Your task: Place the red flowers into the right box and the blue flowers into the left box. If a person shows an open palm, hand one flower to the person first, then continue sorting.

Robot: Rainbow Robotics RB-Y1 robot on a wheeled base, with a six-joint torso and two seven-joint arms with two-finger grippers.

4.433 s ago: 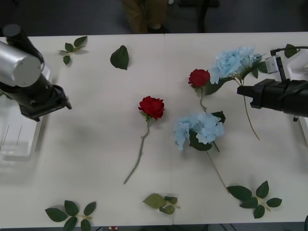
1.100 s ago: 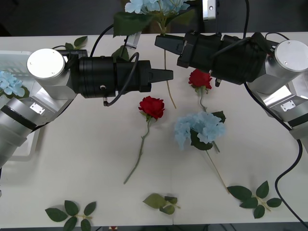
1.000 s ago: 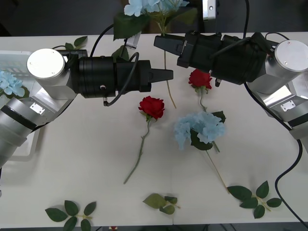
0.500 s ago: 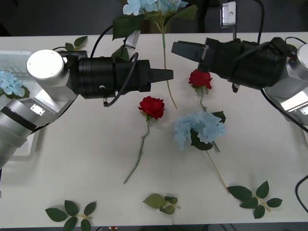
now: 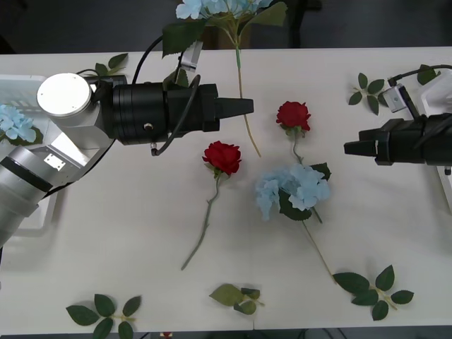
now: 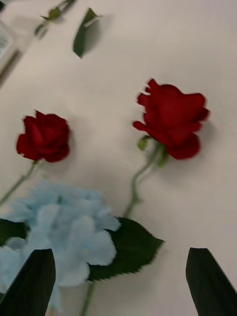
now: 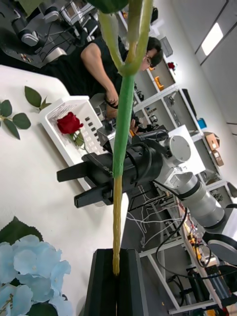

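**Blue stem in left grip, three flowers left on the desk**

Holding a blue flower (image 5: 224, 8) aloft over the desk's far edge, the left gripper (image 5: 244, 106) has its fingers (image 7: 116, 281) pressed together partway along the thin stem, as the left wrist view shows. The head hangs far from the pinch, so the stem will likely sway; it looks light and springy. The right gripper (image 5: 351, 147) hovers near the desk's right edge with fingers (image 6: 32, 279) spread and nothing between them. Two red flowers (image 5: 223, 157) (image 5: 293, 114) and a second blue cluster (image 5: 293, 189) lie mid-desk. One blue head already rests in the left box (image 5: 21, 85), and a rose sits in the right box (image 7: 69, 116). Judged best taken at mid-stem, below the leaves; the soft heads would crush.
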